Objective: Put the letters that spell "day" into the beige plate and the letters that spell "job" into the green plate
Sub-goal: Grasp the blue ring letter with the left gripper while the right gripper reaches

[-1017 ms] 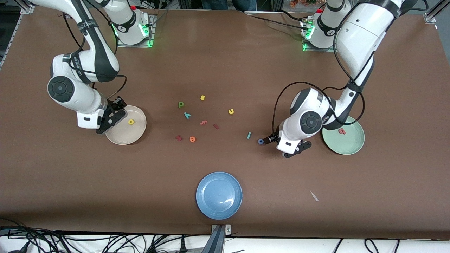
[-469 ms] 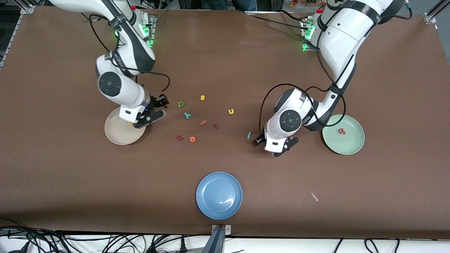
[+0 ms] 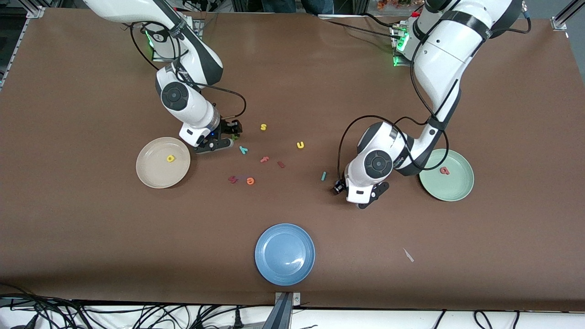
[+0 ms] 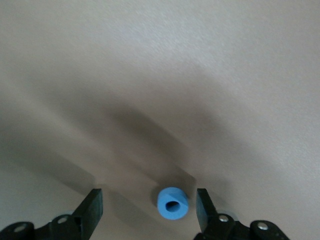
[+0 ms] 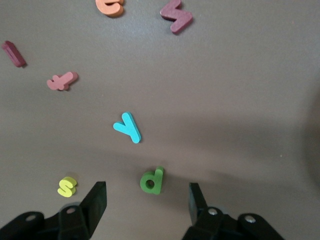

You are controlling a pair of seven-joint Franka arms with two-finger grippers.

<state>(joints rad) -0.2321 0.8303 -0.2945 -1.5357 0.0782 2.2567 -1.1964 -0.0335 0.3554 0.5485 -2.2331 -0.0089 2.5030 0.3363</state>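
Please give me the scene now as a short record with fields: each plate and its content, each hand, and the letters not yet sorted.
beige plate: holds yellow "a"
green plate: holds salmon "b"
blue plate: no letter in it
left hand: open, low over blue "o"
right hand: open, over green "d"
still on table: teal "y", teal "j", yellow "s", yellow "u", pink "f", red "i", orange "e", maroon "z", green "d", blue "o"

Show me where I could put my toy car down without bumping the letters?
Best is the bare table between the beige plate and blue plate. It is crowded around the teal y and orange e.
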